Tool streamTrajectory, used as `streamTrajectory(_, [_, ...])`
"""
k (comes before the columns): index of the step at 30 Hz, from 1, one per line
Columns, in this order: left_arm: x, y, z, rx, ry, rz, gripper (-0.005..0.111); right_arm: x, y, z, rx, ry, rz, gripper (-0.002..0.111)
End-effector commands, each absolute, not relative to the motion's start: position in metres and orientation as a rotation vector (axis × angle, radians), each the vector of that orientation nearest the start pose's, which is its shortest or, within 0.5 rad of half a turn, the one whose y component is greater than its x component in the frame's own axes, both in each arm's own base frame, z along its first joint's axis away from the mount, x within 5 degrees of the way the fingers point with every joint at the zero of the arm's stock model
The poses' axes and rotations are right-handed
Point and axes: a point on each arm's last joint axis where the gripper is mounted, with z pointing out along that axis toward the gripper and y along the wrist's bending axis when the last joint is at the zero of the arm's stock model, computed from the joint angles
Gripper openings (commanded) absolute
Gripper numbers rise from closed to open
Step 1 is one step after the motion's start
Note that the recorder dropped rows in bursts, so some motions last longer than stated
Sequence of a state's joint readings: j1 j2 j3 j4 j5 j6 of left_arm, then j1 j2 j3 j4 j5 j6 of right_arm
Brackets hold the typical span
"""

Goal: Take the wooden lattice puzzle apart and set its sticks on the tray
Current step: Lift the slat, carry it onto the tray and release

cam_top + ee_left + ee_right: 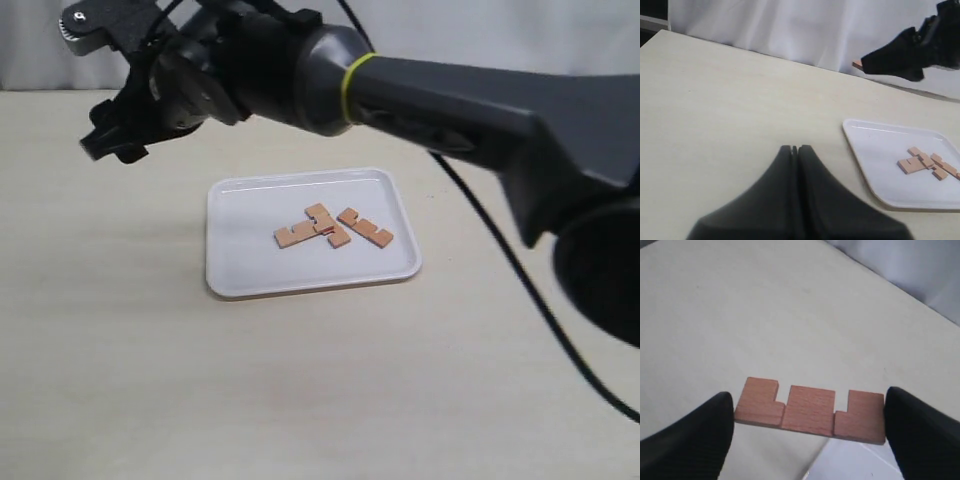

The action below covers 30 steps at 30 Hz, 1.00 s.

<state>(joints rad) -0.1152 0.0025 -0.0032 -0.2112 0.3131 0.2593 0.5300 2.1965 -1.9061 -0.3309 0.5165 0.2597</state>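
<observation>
No assembled wooden lattice puzzle shows in any view. The white tray [235, 270] lies mid-table with three loose notched sticks [332, 228] in a small cluster on it. They also show in the left wrist view as sticks [925, 164] on the tray [875, 150]. My right gripper [809, 405] is shut on a fourth stick [810, 410], gripping it by its two ends in the air. In the exterior view the right gripper [110, 140] hangs high, beyond the tray's far left corner. My left gripper [794, 148] is shut on nothing, high over bare table beside the tray.
The right arm [450, 95] reaches in from the right across the far side of the table, trailing a black cable [520, 290]. A white curtain [790, 30] backs the table. The beige tabletop [120, 380] surrounds the tray.
</observation>
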Motion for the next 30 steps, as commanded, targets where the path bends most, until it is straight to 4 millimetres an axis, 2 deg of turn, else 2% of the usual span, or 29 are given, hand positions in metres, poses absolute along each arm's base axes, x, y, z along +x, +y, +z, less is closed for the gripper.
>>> streamTrajectory(1, [0.053,-0.011,0.186,0.193,1.771,-0.088,0.000,0.435,0.207,0.232,-0.480,2.207,0.134,0.006])
streamTrajectory(3, [0.053,-0.011,0.186,0.193,1.771,-0.088,0.000,0.427,0.188,0.219,-0.412,2.218,0.183,0.006])
streamTrajectory(6, [0.053,-0.011,0.186,0.193,1.771,-0.088,0.000,0.416,0.164,0.187,-0.332,2.249,0.219,0.006])
streamTrajectory(11, [0.053,-0.011,0.186,0.193,1.771,-0.088,0.000,0.409,0.147,0.151,-0.265,2.249,0.250,0.007])
streamTrajectory(14, [0.053,-0.011,0.186,0.193,1.771,-0.088,0.000,0.411,0.144,0.140,-0.257,2.261,0.245,0.021])
streamTrajectory(17, [0.053,-0.011,0.186,0.193,1.771,-0.088,0.000,0.414,0.141,0.132,-0.208,2.269,0.260,0.046])
streamTrajectory(21, [0.053,-0.011,0.186,0.193,1.771,-0.088,0.000,0.414,0.142,0.130,-0.143,2.275,0.287,0.089])
streamTrajectory(23, [0.053,-0.011,0.186,0.193,1.771,-0.088,0.000,0.414,0.141,0.130,-0.143,2.282,0.285,0.102])
streamTrajectory(26, [0.053,-0.011,0.186,0.193,1.771,-0.088,0.000,0.413,0.140,0.137,-0.141,2.285,0.282,0.105])
streamTrajectory(30, [0.053,-0.011,0.186,0.193,1.771,-0.088,0.000,0.406,0.137,0.171,-0.143,2.280,0.276,0.104])
